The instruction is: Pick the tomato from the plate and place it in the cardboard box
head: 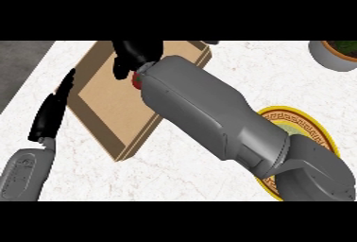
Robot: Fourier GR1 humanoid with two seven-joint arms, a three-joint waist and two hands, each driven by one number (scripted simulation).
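My right forearm reaches from the lower right across to the cardboard box, a shallow brown tray lying at the upper left. My right hand hangs over the box's far part, and in the box below my wrist lies the red tomato, of which only a small red patch shows beside the wrist. The yellow-rimmed patterned plate lies at the right, largely hidden under my forearm. My left hand rests at the left edge beside the box, fingers straight and holding nothing.
A grey pot with a green plant stands at the upper right corner. The white marble counter ends at the left, where a dark floor strip shows.
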